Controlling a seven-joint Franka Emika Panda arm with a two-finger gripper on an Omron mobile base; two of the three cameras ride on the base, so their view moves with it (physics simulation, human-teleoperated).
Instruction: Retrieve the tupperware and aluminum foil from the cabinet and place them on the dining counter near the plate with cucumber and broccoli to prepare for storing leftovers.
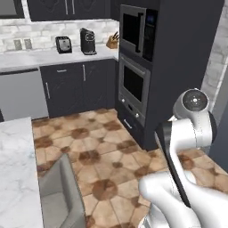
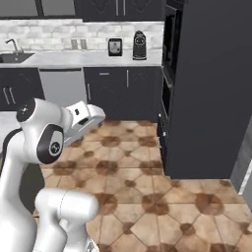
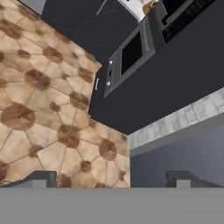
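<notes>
Gripper [image 3: 111, 179] jaws are spread wide, nothing between them, and the two dark fingertips [image 3: 39, 179] poke up at the bottom of the hand view over brown patterned floor tiles [image 3: 39, 109]. Ahead of them stands the tall black oven column [image 3: 131, 52], seen tilted, with a strip of grey-white brick wall [image 3: 183, 118] beside it.

From the left base view, the white arm [image 1: 187, 133] is folded up at lower right, well clear of everything. At lower left sits the corner of the dining counter [image 1: 15, 169], white marble with faint grey veins, and a grey stool [image 1: 60, 191] tucked just beside it. Its visible part is bare.

Along the back wall runs a pale worktop [image 1: 44, 57] carrying a toaster [image 1: 63, 44], a black coffee machine [image 1: 88, 41] and a knife block [image 1: 112, 41]. Black wall cabinets [image 1: 67, 8] hang above, doors shut; which one holds the tupperware and foil, I can't tell.
</notes>
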